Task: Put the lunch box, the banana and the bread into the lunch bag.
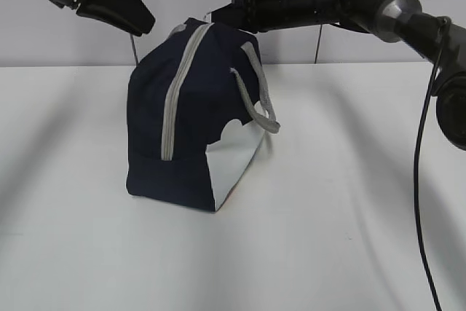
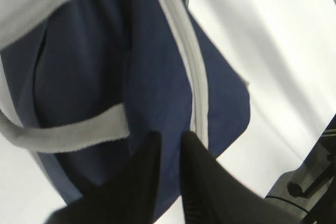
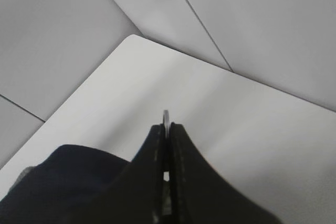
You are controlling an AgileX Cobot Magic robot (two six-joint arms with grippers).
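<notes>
The navy lunch bag (image 1: 189, 121) stands on the white table, its grey zipper (image 1: 175, 92) running up the near end and over the top. A grey strap handle (image 1: 258, 100) hangs down its right side. My right gripper (image 1: 218, 16) is at the bag's top. In the right wrist view that gripper (image 3: 167, 127) is shut on the thin metal ring pull (image 3: 166, 115). My left gripper (image 1: 138, 20) hovers above and left of the bag. Its jaws (image 2: 170, 137) stand slightly apart over the navy fabric beside the zipper (image 2: 184, 51), holding nothing. The lunch box, banana and bread are out of view.
The white table (image 1: 349, 216) stretches around the bag, with a pale wall behind it. A black cable (image 1: 421, 180) hangs from my right arm along the right edge. The table's far corner (image 3: 134, 38) shows beyond the right gripper.
</notes>
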